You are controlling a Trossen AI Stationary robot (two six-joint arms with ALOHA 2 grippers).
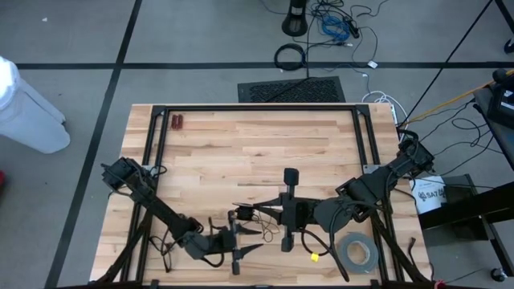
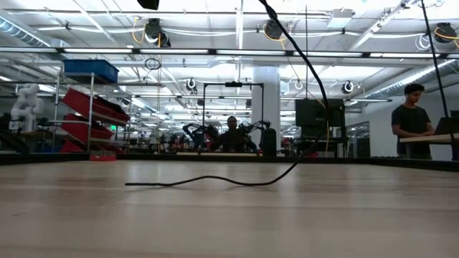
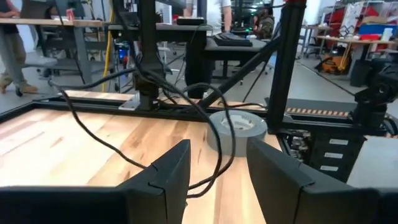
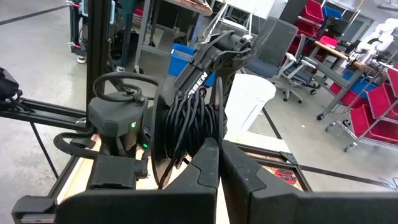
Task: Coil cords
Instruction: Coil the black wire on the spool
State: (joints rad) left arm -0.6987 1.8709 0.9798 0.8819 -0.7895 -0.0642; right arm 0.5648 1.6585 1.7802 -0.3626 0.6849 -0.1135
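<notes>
Two dark jointed arms, black wedge-shaped fingers [image 3: 165,180], green indicator light, white lettering

Thin black cord [image 1: 259,218] partly coiled

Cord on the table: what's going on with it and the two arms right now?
Both arms reach in over the near half of the wooden table. The right claw is shut, with a bundle of thin black cord wound just beyond its fingertips. The left claw is open, loose strands of the cord running between its fingers. A tail of cord trails across the tabletop. The grey tape roll lies untouched.
</notes>
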